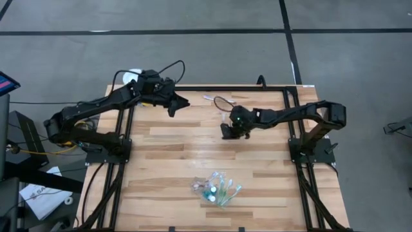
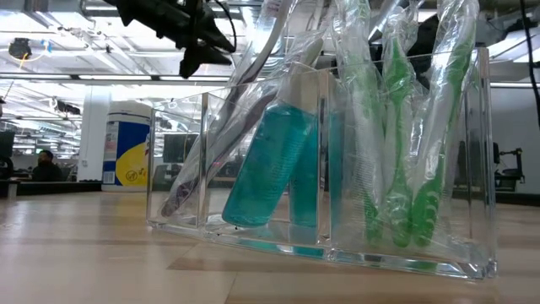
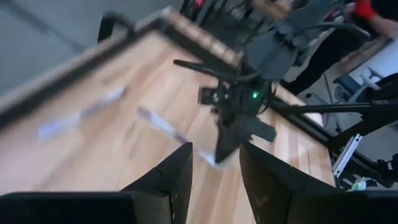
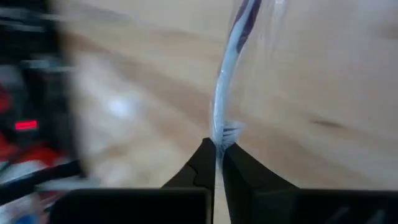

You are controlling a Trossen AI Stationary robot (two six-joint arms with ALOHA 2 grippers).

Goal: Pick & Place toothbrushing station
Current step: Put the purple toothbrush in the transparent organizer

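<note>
Right hand [image 1: 229, 132] sat mid-worktop [image 1: 167, 161]. From overhead I couldn't read its grip. Right wrist cam settled it: fingers [image 4: 202, 165] clenched on a wrapped toothbrush [image 4: 229, 93], purple-and-white handle running away from the tips. Left hand [image 1: 180, 103] hovered over the far left corner, fingers parted, nothing between them per its own cam. The clear cup [image 1: 215, 188] stood near the front edge. The low cam best showed its contents: two teal tubes [image 2: 270, 165] and green brushes [image 2: 396, 143]. It also caught a yellow-labelled canister [image 2: 126, 143] behind.
</note>
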